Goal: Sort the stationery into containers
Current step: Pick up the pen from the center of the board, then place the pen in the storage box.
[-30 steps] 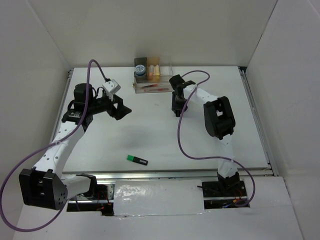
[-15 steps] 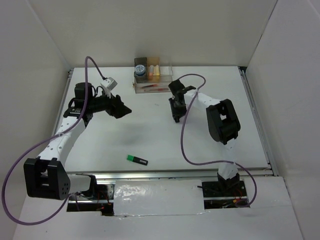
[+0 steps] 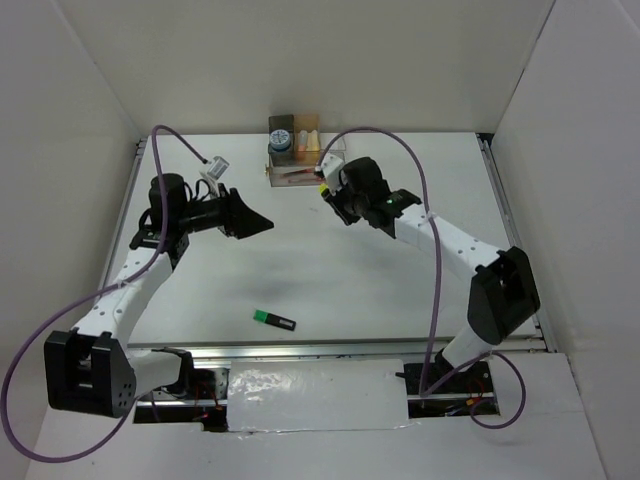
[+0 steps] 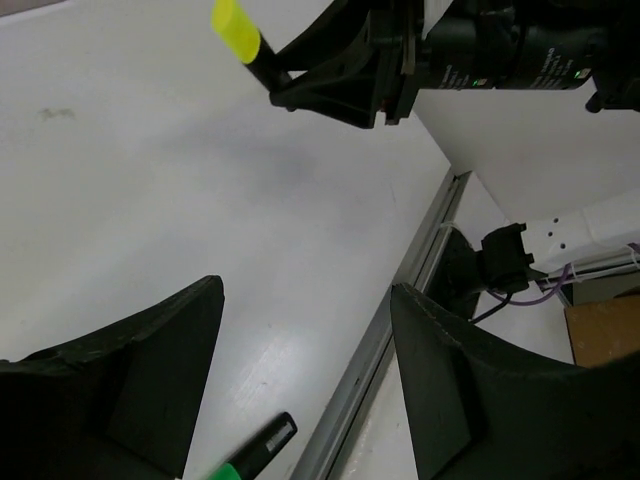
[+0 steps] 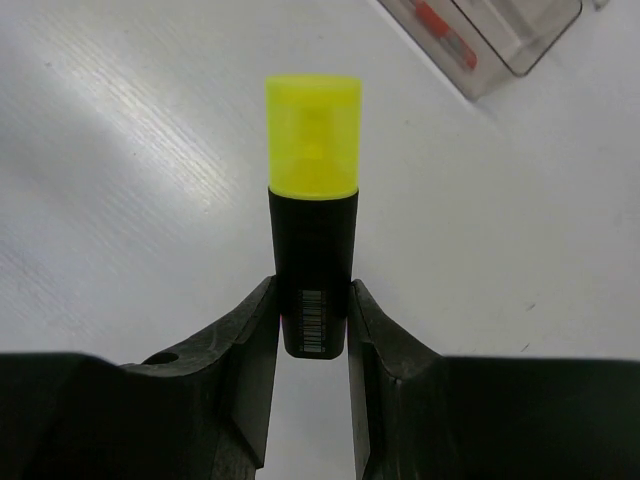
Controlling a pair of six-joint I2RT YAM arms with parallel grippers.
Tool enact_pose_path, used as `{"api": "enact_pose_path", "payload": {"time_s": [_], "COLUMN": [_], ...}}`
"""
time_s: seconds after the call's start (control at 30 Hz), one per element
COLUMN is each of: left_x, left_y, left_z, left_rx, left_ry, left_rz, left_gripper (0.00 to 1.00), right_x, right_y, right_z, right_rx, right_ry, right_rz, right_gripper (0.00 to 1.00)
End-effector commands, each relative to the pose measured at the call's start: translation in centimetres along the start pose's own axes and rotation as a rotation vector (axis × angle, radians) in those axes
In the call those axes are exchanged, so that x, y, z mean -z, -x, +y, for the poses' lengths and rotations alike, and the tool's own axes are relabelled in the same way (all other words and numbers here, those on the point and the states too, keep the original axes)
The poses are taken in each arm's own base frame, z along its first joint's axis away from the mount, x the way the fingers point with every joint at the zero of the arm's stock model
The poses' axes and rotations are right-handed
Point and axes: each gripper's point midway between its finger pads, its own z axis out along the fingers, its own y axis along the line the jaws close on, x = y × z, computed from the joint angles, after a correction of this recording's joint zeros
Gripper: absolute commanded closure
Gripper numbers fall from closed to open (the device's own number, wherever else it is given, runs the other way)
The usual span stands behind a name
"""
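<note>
**Yellow highlighter pinched, hanging just short of the organiser**

The right gripper (image 5: pixel 312 300) is clamping the yellow-capped highlighter (image 5: pixel 312 215) low on its black barrel, over the barcode label. The cap end is sticking out well past the fingertips. In the overhead view the pen is hanging above the table (image 3: pixel 450 280), just in front of the clear organiser (image 3: pixel 341 152) and near its low front tray where the red pens (image 3: pixel 300 174) are lying. It is not yet over any compartment.

The highlighter is looking light, stiff and smooth-sided, not fragile but likely to swivel in a two-pad pinch. With the hold this far back, the long free end could be tipping on contact — a grip nearer mid-barrel would be steadier.

The left gripper (image 4: pixel 305 295) is standing wide open with nothing between its fingers, above the left side of the table. The green-ended highlighter (image 3: pixel 273 319) is lying flat near the front edge, well apart from both arms. Closing across the middle of its barrel would probably suit it best.
</note>
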Motion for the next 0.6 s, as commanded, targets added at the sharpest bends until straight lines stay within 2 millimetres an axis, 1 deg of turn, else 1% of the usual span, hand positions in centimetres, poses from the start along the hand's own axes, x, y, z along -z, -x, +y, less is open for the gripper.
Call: {"api": "enact_pose_path", "payload": {"time_s": [0.0, 0.07, 0.1, 0.13, 0.17, 0.2, 0.23, 0.3, 0.33, 0.43, 0.47, 0.57], "left_x": [0.4, 0.1, 0.0, -0.3, -0.4, -0.5, -0.6, -0.7, -0.8, -1.3, -1.2, -1.5], "left_y": [1.7, 1.4, 1.5, 0.8, 0.7, 0.7, 0.6, 0.7, 0.7, 1.1, 0.8, 1.0], "left_z": [-2.8, -3.3, -3.6, -3.9, -3.9, -4.0, -4.3, -4.4, -4.3, -3.9, -3.8, -4.0], "left_rx": [-0.05, -0.04, -0.048, -0.038, -0.057, -0.064, -0.066, -0.069, -0.069, -0.082, -0.066, -0.069], "left_ry": [-0.042, -0.058, -0.066, -0.07, -0.068, -0.064, -0.068, -0.064, -0.06, -0.04, -0.034, -0.044], "left_rz": [-0.044, -0.028, -0.021, 0.011, 0.015, 0.012, 0.014, 0.009, 0.007, 0.006, 0.022, 0.03], "left_gripper": [0.21, 0.22, 0.23, 0.24, 0.24, 0.25, 0.24, 0.25, 0.25, 0.27, 0.27, 0.28], "right_x": [2.2, 3.4, 3.6, 3.9, 4.4, 4.5, 5.2, 5.4, 5.8, 6.8, 6.9, 7.4], "right_y": [4.2, 4.9, 4.8, 5.1, 5.3, 5.1, 5.6, 5.2, 5.4, 5.4, 5.2, 5.2], "right_z": [2.1, 2.8, 3.5, 4.0, 4.4, 4.7, 5.4, 6.0, 6.7, 7.6, 7.9, 8.6], "right_rx": [0.23, 0.27, 0.29, 0.318, 0.334, 0.362, 0.38, 0.42, 0.437, 0.489, 0.5, 0.54], "right_ry": [0.054, 0.067, 0.093, 0.097, 0.101, 0.106, 0.114, 0.128, 0.14, 0.156, 0.16, 0.171], "right_rz": [-0.204, -0.243, -0.254, -0.272, -0.287, -0.29, -0.314, -0.322, -0.337, -0.37, -0.373, -0.39], "right_gripper": [1.0, 1.0, 1.0, 1.0, 1.0, 1.0, 1.0, 1.0, 1.0, 1.0, 1.0, 1.0]}}
